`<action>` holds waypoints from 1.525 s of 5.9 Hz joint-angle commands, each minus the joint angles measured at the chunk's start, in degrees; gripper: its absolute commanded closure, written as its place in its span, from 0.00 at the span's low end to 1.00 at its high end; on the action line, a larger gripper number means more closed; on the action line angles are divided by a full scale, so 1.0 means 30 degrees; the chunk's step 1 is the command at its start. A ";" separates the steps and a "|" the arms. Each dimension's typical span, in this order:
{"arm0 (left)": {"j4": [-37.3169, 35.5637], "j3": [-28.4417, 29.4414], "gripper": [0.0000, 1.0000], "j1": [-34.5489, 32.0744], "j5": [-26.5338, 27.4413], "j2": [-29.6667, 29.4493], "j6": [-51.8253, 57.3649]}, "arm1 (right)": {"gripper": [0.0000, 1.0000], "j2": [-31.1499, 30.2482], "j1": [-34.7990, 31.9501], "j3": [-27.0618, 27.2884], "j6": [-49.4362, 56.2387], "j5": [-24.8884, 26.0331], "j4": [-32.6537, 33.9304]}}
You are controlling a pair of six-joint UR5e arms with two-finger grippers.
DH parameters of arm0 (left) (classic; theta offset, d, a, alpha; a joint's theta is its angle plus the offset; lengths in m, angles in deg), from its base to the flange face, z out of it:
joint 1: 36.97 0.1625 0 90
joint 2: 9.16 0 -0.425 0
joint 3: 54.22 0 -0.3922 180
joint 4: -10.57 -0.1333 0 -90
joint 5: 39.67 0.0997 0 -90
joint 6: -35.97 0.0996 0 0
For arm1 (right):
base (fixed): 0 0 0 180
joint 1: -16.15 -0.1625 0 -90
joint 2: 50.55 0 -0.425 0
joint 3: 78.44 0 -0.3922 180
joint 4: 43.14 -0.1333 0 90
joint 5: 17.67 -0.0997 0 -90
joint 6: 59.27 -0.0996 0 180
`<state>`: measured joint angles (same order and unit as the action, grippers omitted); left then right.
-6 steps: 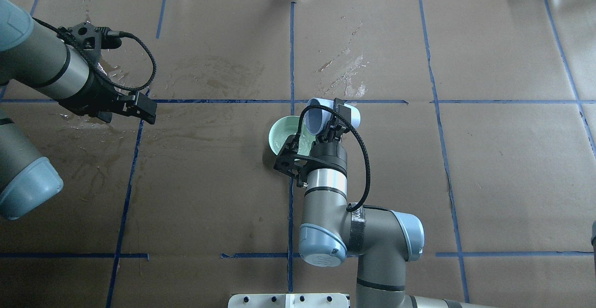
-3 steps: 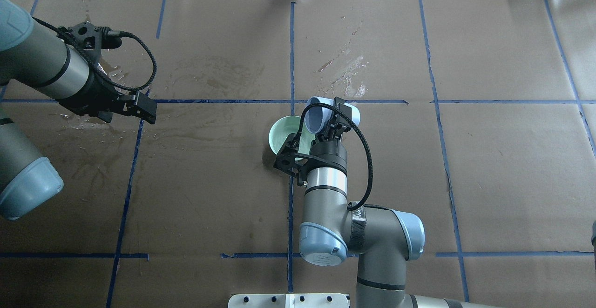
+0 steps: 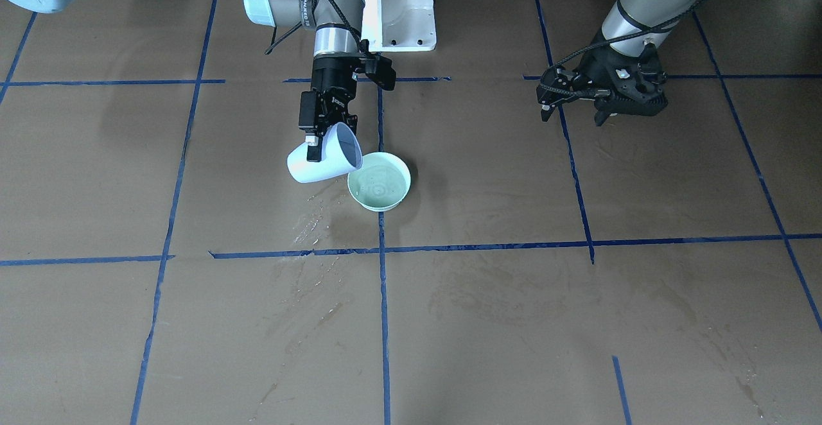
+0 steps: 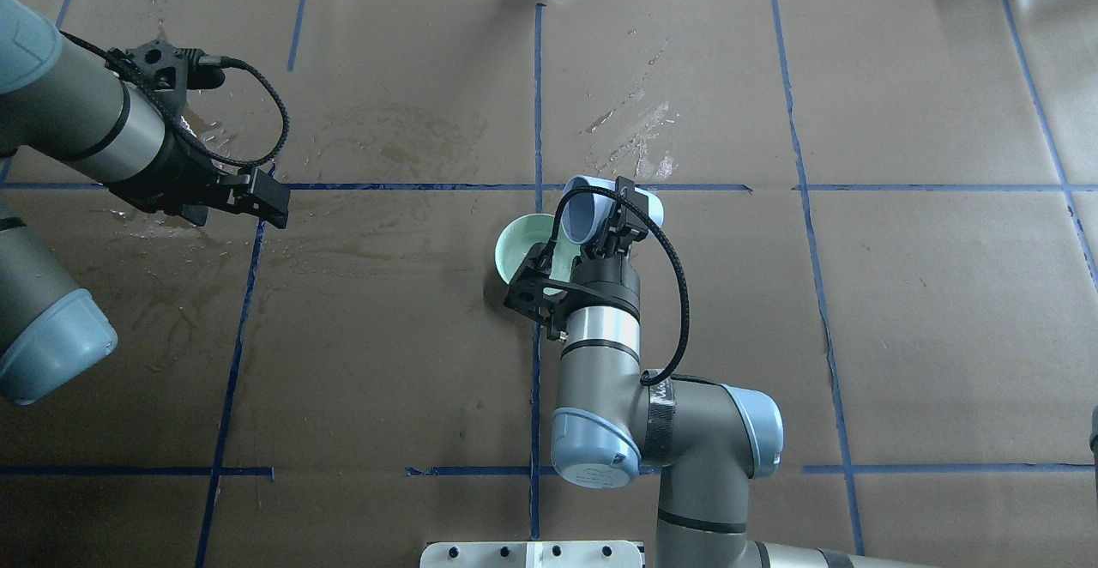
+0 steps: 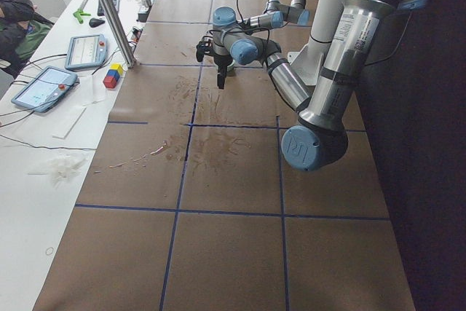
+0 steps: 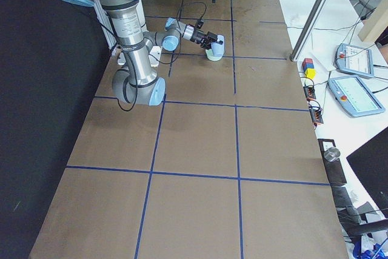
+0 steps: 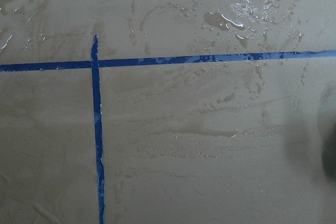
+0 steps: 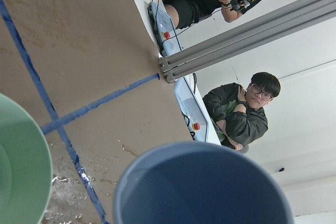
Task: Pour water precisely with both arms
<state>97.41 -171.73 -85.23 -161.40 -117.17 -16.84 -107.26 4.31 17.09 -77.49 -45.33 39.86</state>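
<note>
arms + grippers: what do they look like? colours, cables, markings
The left arm and right arm are silver-grey tubes with pale blue joint caps. The left gripper and right gripper are black, each with a black cable looping to the wrist. Black tape wraps one right-arm joint.

Robotics lab. Indicated by: arms (image 4: 598, 360) bolted to a white pedestal (image 3: 401, 14), table covered in brown paper (image 3: 488, 322) gridded with blue tape (image 3: 481, 245), teach pendants (image 6: 359, 98) laid on a side bench (image 6: 357, 137), aluminium post (image 6: 316, 10), operator (image 8: 239, 116) seated alongside.
</note>
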 commanded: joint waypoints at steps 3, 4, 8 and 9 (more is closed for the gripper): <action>0.0000 -0.0029 0.00 0.0000 0.0000 -0.0030 -0.0002 | 1.00 -0.0051 -0.0593 0.0264 -0.3666 -0.2169 -0.3059; 0.0000 -0.0029 0.00 0.0000 0.0000 -0.0030 -0.0089 | 1.00 -0.0080 -0.0942 0.0700 -0.5075 -0.2667 -0.3117; 0.0000 -0.0059 0.00 0.0000 -0.0029 -0.0060 -0.0207 | 1.00 -0.3228 -0.2320 0.3327 -1.0530 -0.6451 -0.6015; 0.0000 -0.0059 0.00 0.0029 0.0000 -0.0060 -0.0178 | 1.00 -0.4694 -0.2700 0.4066 -1.0800 -0.6422 -0.6337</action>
<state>97.41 -171.90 -85.19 -161.46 -117.34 -17.43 -117.19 -2.78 26.81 -108.51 -64.54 21.78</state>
